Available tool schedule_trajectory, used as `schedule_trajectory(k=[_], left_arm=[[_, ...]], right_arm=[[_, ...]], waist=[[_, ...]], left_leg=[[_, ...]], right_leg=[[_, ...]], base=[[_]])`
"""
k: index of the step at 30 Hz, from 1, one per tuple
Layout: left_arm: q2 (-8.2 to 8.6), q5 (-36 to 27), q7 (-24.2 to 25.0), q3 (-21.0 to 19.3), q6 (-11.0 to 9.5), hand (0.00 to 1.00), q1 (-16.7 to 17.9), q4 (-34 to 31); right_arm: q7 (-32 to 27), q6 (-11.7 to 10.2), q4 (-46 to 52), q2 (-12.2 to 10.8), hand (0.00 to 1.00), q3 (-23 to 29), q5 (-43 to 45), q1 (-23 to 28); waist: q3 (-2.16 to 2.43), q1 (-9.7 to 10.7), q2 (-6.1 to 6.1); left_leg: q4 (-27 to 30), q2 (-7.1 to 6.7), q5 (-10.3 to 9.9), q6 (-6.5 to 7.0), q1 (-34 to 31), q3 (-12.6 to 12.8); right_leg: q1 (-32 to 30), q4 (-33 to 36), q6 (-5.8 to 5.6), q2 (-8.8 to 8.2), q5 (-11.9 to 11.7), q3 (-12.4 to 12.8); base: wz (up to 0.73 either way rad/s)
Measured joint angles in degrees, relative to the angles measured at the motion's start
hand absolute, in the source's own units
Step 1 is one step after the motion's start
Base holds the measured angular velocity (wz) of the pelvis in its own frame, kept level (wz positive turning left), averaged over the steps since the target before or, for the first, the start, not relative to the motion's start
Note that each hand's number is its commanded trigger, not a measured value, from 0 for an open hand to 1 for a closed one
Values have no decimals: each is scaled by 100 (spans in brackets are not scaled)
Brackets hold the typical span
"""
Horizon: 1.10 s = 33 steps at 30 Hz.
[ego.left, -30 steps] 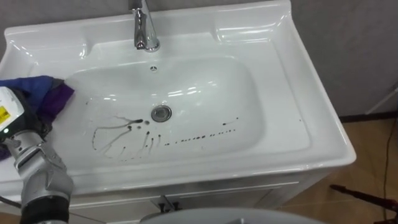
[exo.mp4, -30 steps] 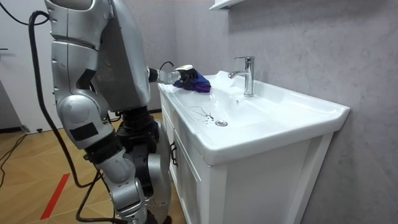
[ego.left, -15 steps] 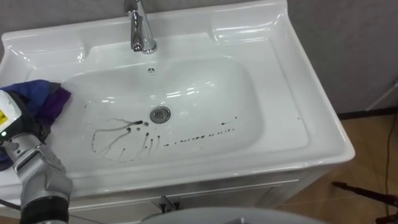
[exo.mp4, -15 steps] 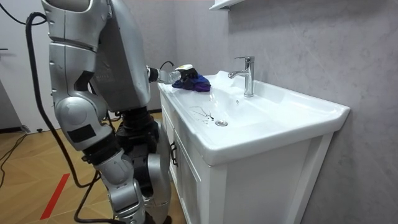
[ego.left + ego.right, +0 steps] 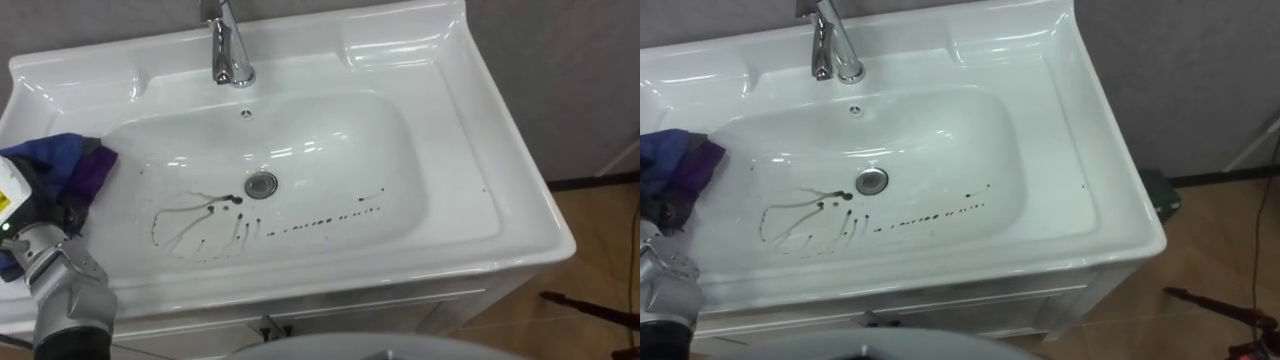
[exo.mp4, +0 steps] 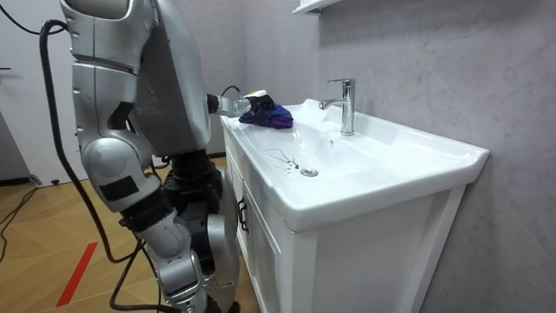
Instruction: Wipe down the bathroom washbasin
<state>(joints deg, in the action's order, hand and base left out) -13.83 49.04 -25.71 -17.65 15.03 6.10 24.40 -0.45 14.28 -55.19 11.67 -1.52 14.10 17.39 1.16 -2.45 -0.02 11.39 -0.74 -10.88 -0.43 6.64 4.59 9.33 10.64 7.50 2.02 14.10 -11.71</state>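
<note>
Plainly the wiping has not begun; at the far left the left hand point(image 5: 35, 225) sits at the basin's point(image 5: 400, 60) left rim, its dark fingers curled into a bunched blue and purple cloth point(image 5: 75, 160), so it reads as clutching the cloth rather than lying loose on it; the cloth rests on the rim and just over the lip of the bowl, apart from the dirt. Next to the right, on the bowl floor, a dark looping smear point(image 5: 195, 220) with several streaks running off it lies untouched, close to the drain point(image 5: 261, 184); the tap point(image 5: 228, 45) stands on the back ledge above the drain. Further right a thin dotted line of dark spots point(image 5: 320, 218) runs across the bowl floor towards its right wall, with a small dash or two just above it; a lone speck shows on the right rim; the rest of the white looks clean. In the room view the robot stands at the front of the cabinet, left arm reaching over the far corner. My reading: the cloth is in hand and all the wiping is left, the smear first, then the dotted line.
</note>
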Motion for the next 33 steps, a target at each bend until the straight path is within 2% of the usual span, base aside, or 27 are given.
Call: schedule_trajectory(k=[2,4,7,11,15,16,18,24,28,29,33], left_arm=[[-4,-24,0,45,5,100,47,-55],[41,-213,131,126,46,100,208,-420],[98,-250,267,244,51,100,283,-649],[128,-219,712,457,50,100,451,-1200],[162,-221,1228,1090,-25,100,537,-1714],[172,-224,1313,1281,-86,100,538,-1802],[180,-230,1410,1478,-226,100,536,-1887],[192,-228,1559,1694,-564,100,517,-1995],[190,286,1668,1871,-600,100,489,-1994],[186,479,1733,1942,-626,100,488,-1994],[178,926,1891,2100,-698,100,489,-1990]], right_arm=[[31,-44,-50,3,0,-69,-12,-46],[63,-59,-40,-6,0,-108,-16,-51],[60,-76,-42,-6,0,-105,-27,-61],[95,-255,-44,-17,0,-107,-55,-55],[195,-448,-111,-19,0,-109,-52,-100],[198,-504,-180,-25,0,-109,-50,-119],[200,-554,-288,-24,0,-109,-29,-227],[201,-729,-488,-23,0,-108,-23,-362],[263,-748,-505,-20,0,-153,-24,-378],[279,-772,-537,-22,0,-162,-23,-391],[310,-945,-702,-8,0,-161,-21,-510]], waist=[[-9,66,13],[-14,177,18],[-31,208,36],[-72,227,62],[-113,240,68],[-127,253,64],[-124,315,92],[-140,522,111],[-161,595,121],[-186,601,92],[-189,654,107]], left_leg=[[1,-4,0,0,-12,-6],[14,-10,-1,-1,-48,-54],[39,-17,-1,-1,-95,-81],[50,-4,0,1,-134,-83],[139,-5,0,2,-271,-67],[139,-6,0,2,-306,-64],[150,-8,0,2,-325,-57],[144,-6,-1,2,-377,-5],[129,9,-1,1,-379,4],[126,11,-1,1,-371,4],[126,12,-2,1,-359,11]], right_leg=[[1,-1,-8,-7,5,-39],[-3,-3,-27,-22,15,-125],[-21,5,-38,-41,20,-191],[-40,0,-58,-56,31,-236],[-124,2,-68,-63,24,-255],[-153,2,-69,-63,23,-254],[-193,7,-69,-65,23,-253],[-249,20,-64,-64,20,-222],[-250,114,-63,-66,19,-247],[-248,119,-63,-65,19,-238],[-250,113,-64,-66,20,-196]], base=[[11],[21],[16],[7],[3],[0],[0],[-4],[5],[0],[-4]])
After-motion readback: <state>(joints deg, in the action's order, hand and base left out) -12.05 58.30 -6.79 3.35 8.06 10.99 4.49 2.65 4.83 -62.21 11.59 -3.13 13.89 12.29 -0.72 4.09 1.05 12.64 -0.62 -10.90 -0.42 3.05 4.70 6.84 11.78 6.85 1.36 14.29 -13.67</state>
